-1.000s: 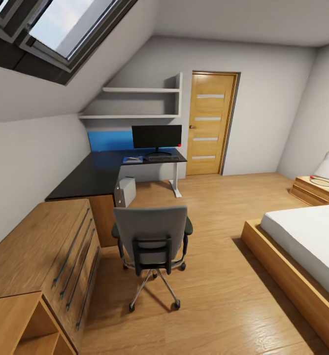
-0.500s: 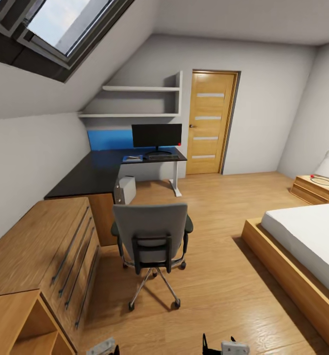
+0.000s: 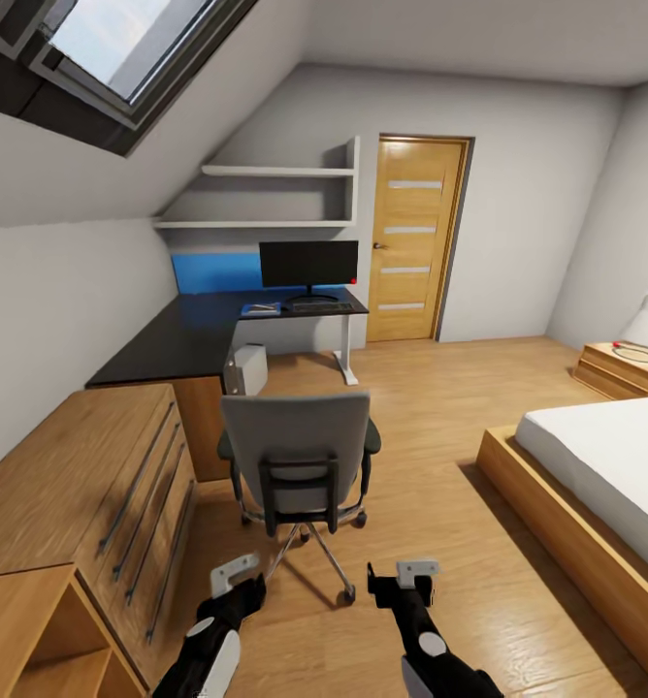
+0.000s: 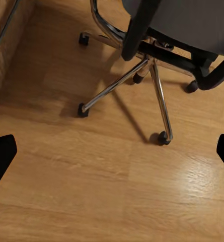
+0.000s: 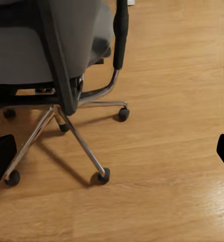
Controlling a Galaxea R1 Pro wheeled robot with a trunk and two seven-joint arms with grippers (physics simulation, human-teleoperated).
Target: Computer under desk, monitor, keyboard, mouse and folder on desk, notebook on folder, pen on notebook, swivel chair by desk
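Grey fabric covers the swivel chair (image 3: 298,456) with its chrome star base, standing on the wood floor well short of the black-topped L-shaped desk (image 3: 193,334). On castors it should roll easily; push the stiff backrest. Left gripper (image 3: 235,579) and right gripper (image 3: 402,579) hang wide open, empty.

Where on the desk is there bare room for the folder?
The black L-shaped desk is bare along its near wing, from the wall to the light wooden dresser. It is crowded at the far end: the wide black monitor, slim black keyboard and bright blue notebook cluster there.
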